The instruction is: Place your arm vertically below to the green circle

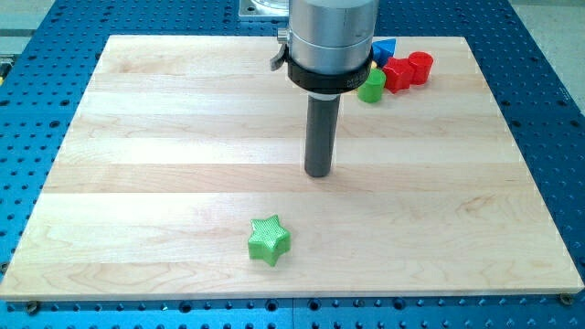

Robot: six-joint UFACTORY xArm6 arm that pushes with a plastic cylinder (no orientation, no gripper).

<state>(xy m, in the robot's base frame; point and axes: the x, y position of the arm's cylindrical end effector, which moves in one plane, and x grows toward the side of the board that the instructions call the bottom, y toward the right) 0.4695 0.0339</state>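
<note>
- Green circle (371, 87) as landmark: it stood near the top edge of the wooden board (137, 137), partly hidden behind the arm's grey housing (331, 41), so only its right part showed.
- Touching or just beside the green circle on the view's right sat a red block (398, 75), and beyond that a second red block, rounder in form (420, 66); their exact shapes could not be made out.
- Just above the green circle, toward the view's top, a blue block (384, 47) peeked out behind the housing; its shape was unclear.
- My tip (318, 173) rested on the board below the green circle and to the view's left of it, well apart from it and touching no block.
- No gripper exists on this rig, so there was nothing to open or close; the rod simply ended in the bare tip.
- Deciding relation: the green circle lay up and to the view's right of my tip. By my judgement, a short slide toward the view's right would have brought the tip straight beneath the circle, the tip already being lower than it.
- A green star (269, 240) lay far below the green circle, toward the view's bottom and left, also below my tip, and looked clear of that slide.
</note>
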